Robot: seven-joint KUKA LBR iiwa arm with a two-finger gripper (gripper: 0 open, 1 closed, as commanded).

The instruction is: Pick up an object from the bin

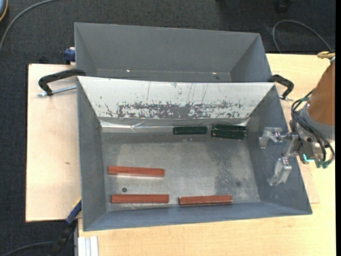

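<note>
My gripper (273, 158) hangs over the bin's right sloping wall, open, with nothing between its fingers. One metal fingertip (267, 138) points toward the back and the other (279, 174) toward the front. Nearest to it is a dark green block (229, 132) lying against the back wall, about a hand's width to its left. A second dark green block (190, 130) lies just left of the first. A flat red-brown bar (205, 200) rests along the front edge of the bin floor, left of and below the gripper.
Two more red-brown bars lie on the floor's left side, one (136, 171) mid-left and one (139, 199) at the front. A small dark speck (124, 190) sits between them. The arm reaches in from the right.
</note>
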